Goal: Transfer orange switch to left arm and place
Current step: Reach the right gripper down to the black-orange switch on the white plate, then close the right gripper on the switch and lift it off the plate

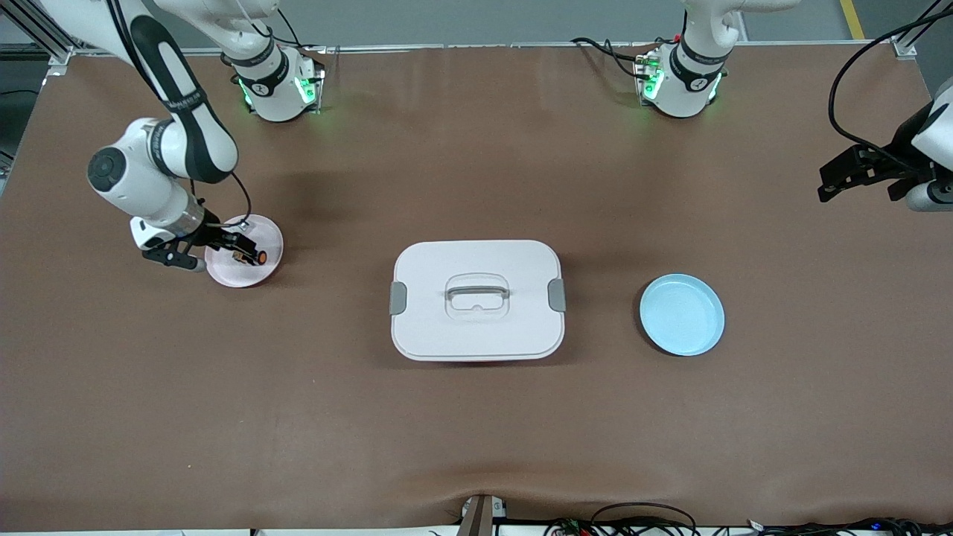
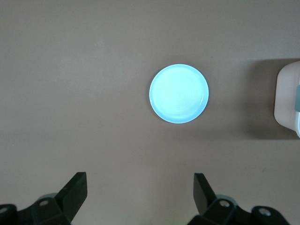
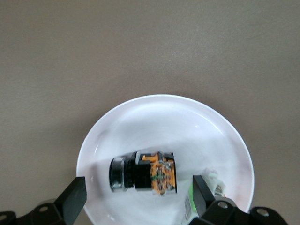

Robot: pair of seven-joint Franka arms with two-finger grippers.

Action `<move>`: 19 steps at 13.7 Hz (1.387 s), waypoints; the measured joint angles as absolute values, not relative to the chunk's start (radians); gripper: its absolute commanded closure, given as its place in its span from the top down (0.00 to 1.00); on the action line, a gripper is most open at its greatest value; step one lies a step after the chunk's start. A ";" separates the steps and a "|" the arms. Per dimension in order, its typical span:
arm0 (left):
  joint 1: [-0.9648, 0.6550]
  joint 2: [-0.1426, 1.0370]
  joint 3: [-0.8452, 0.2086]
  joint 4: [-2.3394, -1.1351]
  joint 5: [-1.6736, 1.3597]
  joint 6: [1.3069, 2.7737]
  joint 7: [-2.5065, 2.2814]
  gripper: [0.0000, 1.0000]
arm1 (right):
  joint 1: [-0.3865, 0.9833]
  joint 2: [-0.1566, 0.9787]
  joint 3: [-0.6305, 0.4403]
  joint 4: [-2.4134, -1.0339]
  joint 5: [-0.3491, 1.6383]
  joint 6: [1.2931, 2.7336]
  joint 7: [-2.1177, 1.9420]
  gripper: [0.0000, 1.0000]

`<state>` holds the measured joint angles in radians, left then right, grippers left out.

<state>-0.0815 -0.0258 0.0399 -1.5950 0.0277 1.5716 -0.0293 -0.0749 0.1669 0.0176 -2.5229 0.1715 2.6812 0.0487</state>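
Hovering low over the pink plate [image 1: 223, 277], the right end effector [image 3: 136, 199] is seen with fingers spread wide, gripping nothing. The orange switch [image 3: 143, 172] lies on its side in that plate, between the fingers, untouched. The left end effector [image 2: 139, 194] is held high, fingers apart and empty, above the blue plate [image 2: 179, 93]. The box [image 1: 476, 300] sits mid-worktop between both plates, with bare worktop [image 1: 476, 432] around it.

brown table [image 1: 476, 417], box [image 1: 476, 327], 2 plates [image 1: 682, 314]
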 measured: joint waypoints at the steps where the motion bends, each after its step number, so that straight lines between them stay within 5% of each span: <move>1: -0.082 -0.025 0.040 -1.595 0.028 1.572 -0.029 1.00 | -0.074 0.185 0.018 -2.521 0.171 2.693 0.048 1.00; 16: -0.087 -0.002 0.036 -1.596 0.028 1.605 -0.029 1.00 | -0.065 0.250 0.021 -2.519 0.171 2.728 0.047 1.00; 17: -0.087 -0.002 0.036 -1.596 0.028 1.605 -0.029 1.00 | -0.065 0.256 0.021 -2.519 0.171 2.735 0.047 0.74; 18: -0.087 -0.002 0.036 -1.596 0.028 1.605 -0.029 1.00 | -0.065 0.262 0.021 -2.519 0.171 2.738 0.047 0.18; 19: -0.087 -0.002 0.035 -1.596 0.028 1.605 -0.029 1.00 | -0.065 0.265 0.021 -2.519 0.171 2.738 0.047 0.00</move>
<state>-0.0874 -0.0018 0.0352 -1.5962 0.0277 1.6047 -0.0293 -0.0646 0.2653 0.0212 -2.5186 0.1715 2.7378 0.0467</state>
